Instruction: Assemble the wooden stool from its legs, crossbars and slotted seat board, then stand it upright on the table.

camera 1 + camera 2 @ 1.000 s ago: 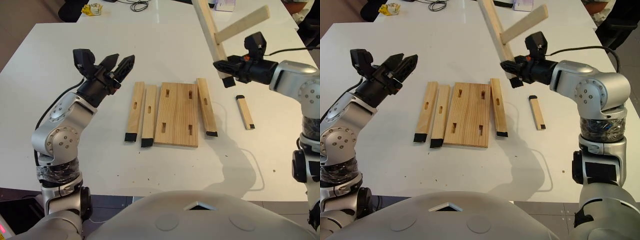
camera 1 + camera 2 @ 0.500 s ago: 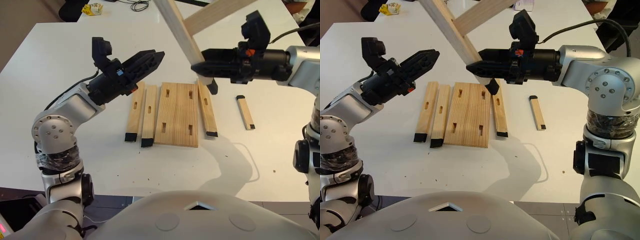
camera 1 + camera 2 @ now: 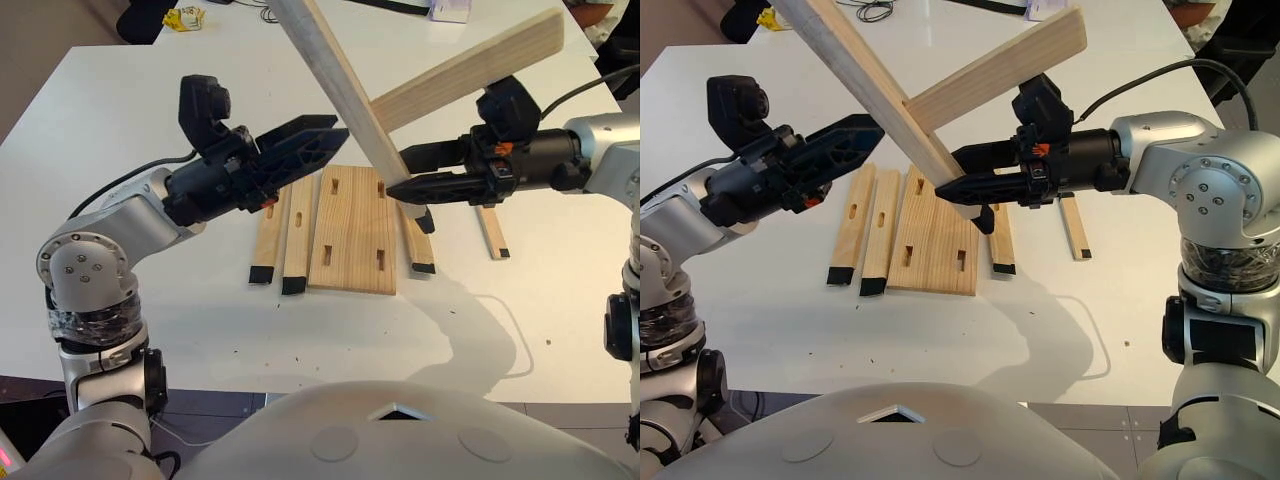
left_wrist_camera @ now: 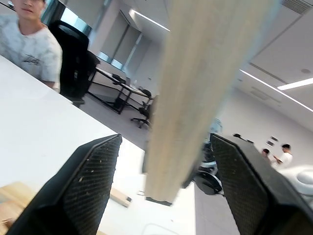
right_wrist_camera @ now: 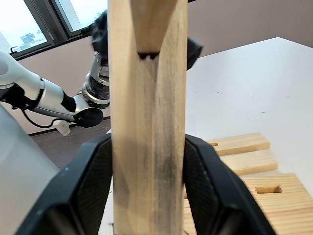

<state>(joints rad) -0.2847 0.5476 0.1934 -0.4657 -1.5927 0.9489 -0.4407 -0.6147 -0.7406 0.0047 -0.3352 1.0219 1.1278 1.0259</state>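
Note:
My right gripper [image 3: 402, 187] is shut on a wooden leg [image 3: 335, 75] near its black-capped lower end, holding it tilted above the slotted seat board [image 3: 350, 235]. A crossbar [image 3: 470, 68] sticks out of that leg, up and to the right. My left gripper [image 3: 335, 135] is open, its fingertips just short of the leg [image 4: 195, 88]. The right wrist view shows the leg [image 5: 146, 122] clamped between both pads [image 5: 93, 191]. Two legs [image 3: 283, 225] lie left of the board, one leg [image 3: 415, 235] right of it.
A short crossbar [image 3: 492, 228] lies alone on the white table [image 3: 120, 110], right of the parts. A yellow object [image 3: 185, 17] and a white box [image 3: 450, 10] sit at the far edge. Bare tabletop lies in front of the board.
My right arm has swung the leg with its crossbar left and up over the board. My left gripper has moved right and is now just short of the leg.

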